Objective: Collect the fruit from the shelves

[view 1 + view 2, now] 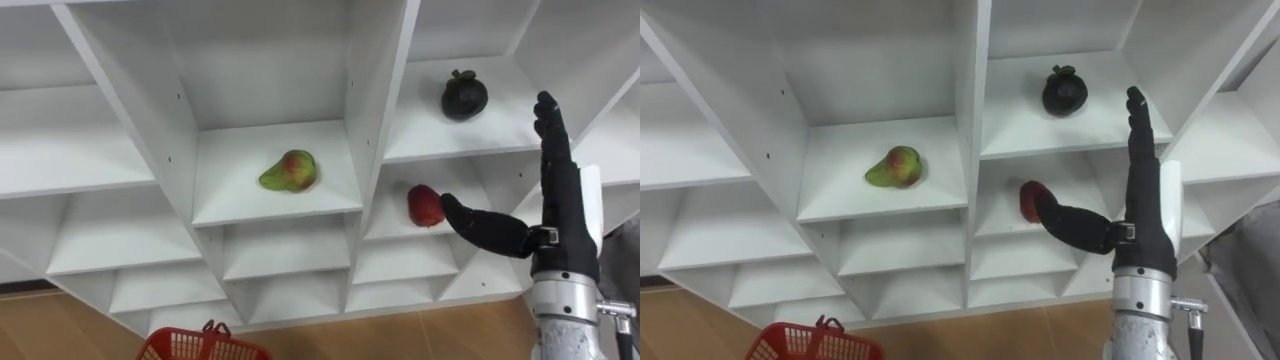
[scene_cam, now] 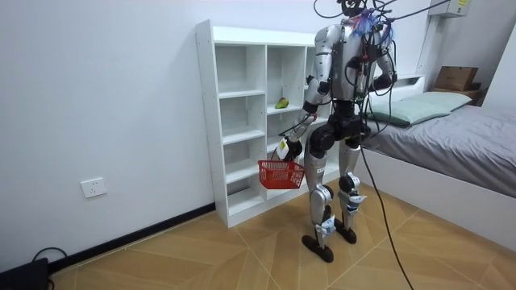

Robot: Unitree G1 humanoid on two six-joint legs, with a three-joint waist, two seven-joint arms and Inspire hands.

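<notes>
1. Step: reach for the first fruit. The right hand (image 1: 560, 212) is raised in front of the closet (image 1: 372, 110), level with the right column of shelves.
2. Right hand fingers (image 1: 552, 140): straight, pointing up, nothing gripped. The thumb sticks out sideways toward the red apple (image 1: 424, 205); its tip is just beside the apple, maybe touching, can't tell which.
3. Left hand (image 2: 288, 148): low at the robot's side in the room view. The red basket (image 2: 280, 174) hangs from it by the handle, so I read the fingers as hooked round the handle, though they are small there.
4. Task's things, all on shelves, none in a hand:
   - pear (image 1: 290, 171), green with a red blush, lying on its side in the middle column;
   - mangosteen (image 1: 464, 96), dark, right column, upper shelf;
   - red apple, on the shelf directly under the mangosteen.
5. Count: 1 pear, 1 mangosteen, 1 apple = 3 fruits. 1 basket. Whether anything is in the basket can't be told; only its rim and handle show at the eye view's bottom edge.
6. Next move, my guess: push the right hand further into the apple's compartment, get the fingers round the far side and close them on it, then carry it down to the basket on the left.
7. Risk: the apple is round and could roll back if it is nudged before the fingers close.
</notes>
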